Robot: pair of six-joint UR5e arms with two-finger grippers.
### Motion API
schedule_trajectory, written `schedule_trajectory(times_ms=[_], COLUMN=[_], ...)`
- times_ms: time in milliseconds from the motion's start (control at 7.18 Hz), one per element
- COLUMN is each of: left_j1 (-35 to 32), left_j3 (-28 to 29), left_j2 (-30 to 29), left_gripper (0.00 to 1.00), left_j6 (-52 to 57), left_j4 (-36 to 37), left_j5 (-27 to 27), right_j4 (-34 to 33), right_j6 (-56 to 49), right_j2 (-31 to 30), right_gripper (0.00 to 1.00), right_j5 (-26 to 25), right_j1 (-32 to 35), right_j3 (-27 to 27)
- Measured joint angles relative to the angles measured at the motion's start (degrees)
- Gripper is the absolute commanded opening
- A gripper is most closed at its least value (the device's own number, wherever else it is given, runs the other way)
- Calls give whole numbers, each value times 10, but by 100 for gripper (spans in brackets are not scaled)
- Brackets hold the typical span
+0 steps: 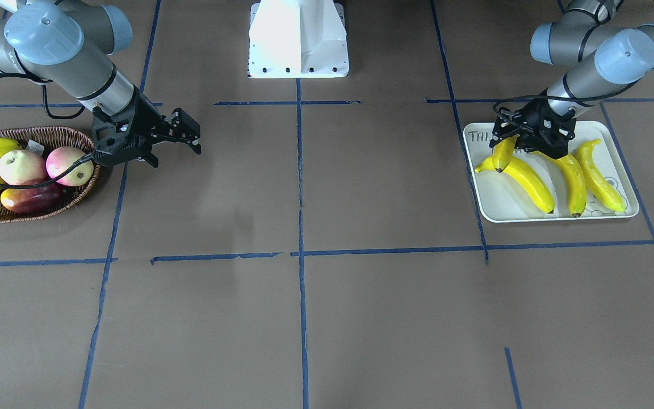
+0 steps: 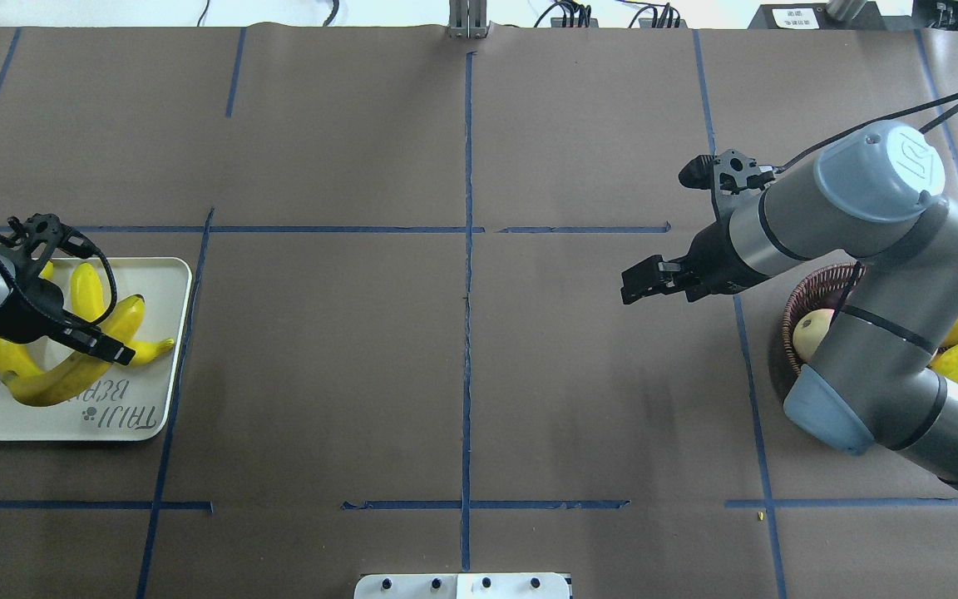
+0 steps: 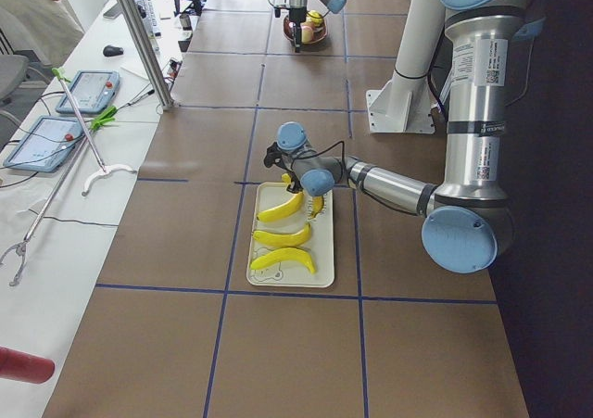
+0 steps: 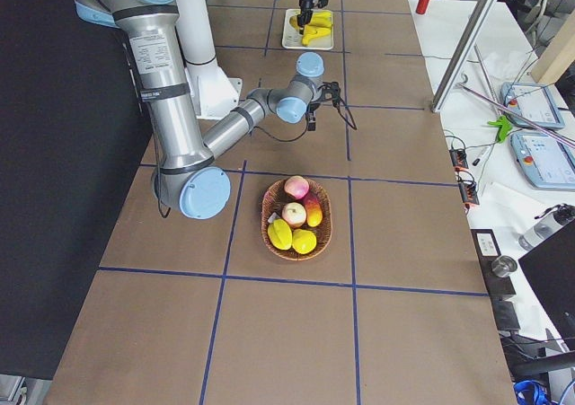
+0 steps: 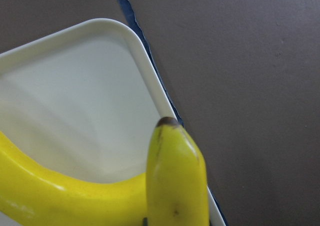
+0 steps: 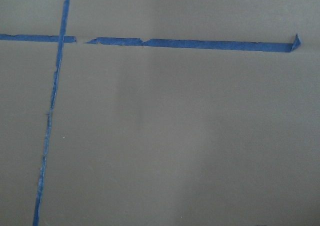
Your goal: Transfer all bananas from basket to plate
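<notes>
Four bananas [image 1: 574,182] are at the plate [image 1: 503,201], at 9 o'clock on the table [image 1: 327,187] in the overhead cam; three lie side by side on it; the fourth banana [image 1: 503,156] is held roughly level in the left gripper [image 1: 506,139] over the plate's 10 o'clock corner in the front cam, crossing its neighbour, contact not clear; the jaws look clamped near its middle. The right gripper [image 1: 187,133] hovers over bare table just beside the basket [image 1: 26,218], at its 3 o'clock in the front cam; its fingers appear parted w/ nothing between them. The basket sits at the table's 3 o'clock in the overhead cam and holds only other fruit [image 1: 20,167], no banana visible. Handling, by the look of it: glossy, even skins suggest light, stiff, prob. plastic replicas, so little crush risk but a slick surface. The curve lets one pivot or roll in a two-finger pinch; held near the middle, as here, it stays roughly level. A grip across the thickness at approx. mid-length is likely steadiest; a low release should stop it rolling off the rim.
</notes>
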Motion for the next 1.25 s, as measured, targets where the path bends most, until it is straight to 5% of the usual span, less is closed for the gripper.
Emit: schedule_trajectory(times_ms=[279, 696, 975, 1253], left_j1=[2, 5, 8, 8], left_j3=[7, 18, 23, 26], left_j2=[1, 2, 1, 0], left_gripper=[16, 54, 67, 99], left_j6=[25, 31, 32, 31], left_j4=[0, 1, 2, 1], left_j5=[-1, -1, -1, -1], right_j4=[0, 0, 0, 0], right_j6=[0, 1, 1, 1], right_j2=[-1, -3, -3, -3], right_gripper=[100, 100, 100, 100], right_j5=[0, -4, -5, -5], right_j1=[0, -4, -6, -8], right_j3=[0, 0, 0, 0])
